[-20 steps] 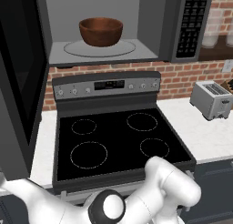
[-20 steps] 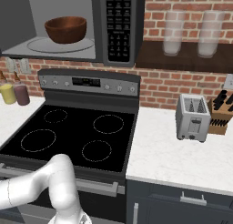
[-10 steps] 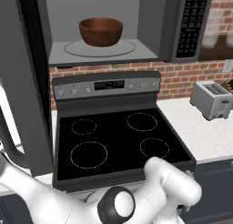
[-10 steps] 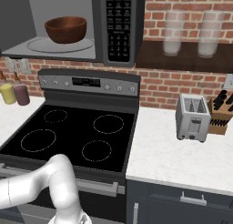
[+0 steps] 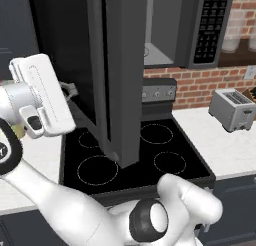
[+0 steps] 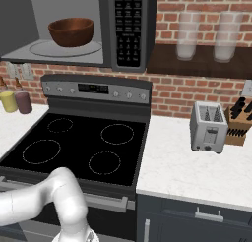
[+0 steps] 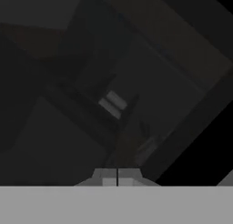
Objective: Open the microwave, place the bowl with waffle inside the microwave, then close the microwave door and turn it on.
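Left base view: the microwave door (image 5: 117, 75) stands swung partway out over the black stove (image 5: 135, 150), its edge facing the camera and hiding much of the light grey cavity of the microwave (image 5: 170, 30). The arm's white hand sits at the far left, on the outer side of the door, with the end effector (image 5: 69, 91) close against the door's dark face — whether it touches I cannot tell. One toaster (image 5: 232, 109) stands on the white tabletop (image 5: 225, 150) near its right edge.

Right base view: the bowl (image 6: 72, 31) sits inside the open microwave (image 6: 78, 29), on the round glass turntable (image 6: 64, 48); the waffle cannot be made out over its rim. The keypad strip (image 6: 128, 27) runs down the microwave's right side. The stove has four burner rings. Two bottles (image 6: 15, 96) stand at the tabletop's left edge; one toaster (image 6: 209, 127) and one knife block (image 6: 238, 120) stand toward the back right. Two frosted jars (image 6: 204, 34) rest on the wooden shelf.

Hand view: the end effector's fingertips (image 7: 109, 175) meet at the bottom with no gap between them — pressed together on nothing. Beyond lies a dim, dark surface, too murky to identify.
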You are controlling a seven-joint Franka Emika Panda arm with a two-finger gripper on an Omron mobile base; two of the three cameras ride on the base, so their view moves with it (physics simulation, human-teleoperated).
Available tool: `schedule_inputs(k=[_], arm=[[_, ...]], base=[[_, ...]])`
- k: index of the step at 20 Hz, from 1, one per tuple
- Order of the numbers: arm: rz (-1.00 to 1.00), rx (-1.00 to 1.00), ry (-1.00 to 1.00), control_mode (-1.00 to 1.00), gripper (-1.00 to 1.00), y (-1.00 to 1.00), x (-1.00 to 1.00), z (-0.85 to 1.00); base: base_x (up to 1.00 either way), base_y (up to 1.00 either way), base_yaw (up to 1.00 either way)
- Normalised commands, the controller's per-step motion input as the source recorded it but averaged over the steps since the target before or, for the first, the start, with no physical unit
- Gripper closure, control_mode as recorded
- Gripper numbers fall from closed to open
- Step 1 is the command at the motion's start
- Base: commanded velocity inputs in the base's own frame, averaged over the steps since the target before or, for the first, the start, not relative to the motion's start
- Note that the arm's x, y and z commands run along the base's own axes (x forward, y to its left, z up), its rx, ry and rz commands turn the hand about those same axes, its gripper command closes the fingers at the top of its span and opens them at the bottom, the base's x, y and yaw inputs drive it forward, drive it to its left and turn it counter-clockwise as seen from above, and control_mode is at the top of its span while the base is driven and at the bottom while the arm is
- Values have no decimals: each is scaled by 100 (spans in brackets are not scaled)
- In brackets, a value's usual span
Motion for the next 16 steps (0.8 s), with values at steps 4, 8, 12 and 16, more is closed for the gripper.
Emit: schedule_inputs(k=[4, 8, 12, 16], arm=[[14, 33, 14, -100, 100, -100, 4, 35], [25, 27, 24, -100, 100, -100, 20, 16], [34, 19, 16, -100, 100, -92, 54, 0], [44, 10, -4, -100, 100, -79, 79, 0]], base=[[0, 0, 0], [0, 0, 0], [0, 0, 0], [0, 0, 0]])
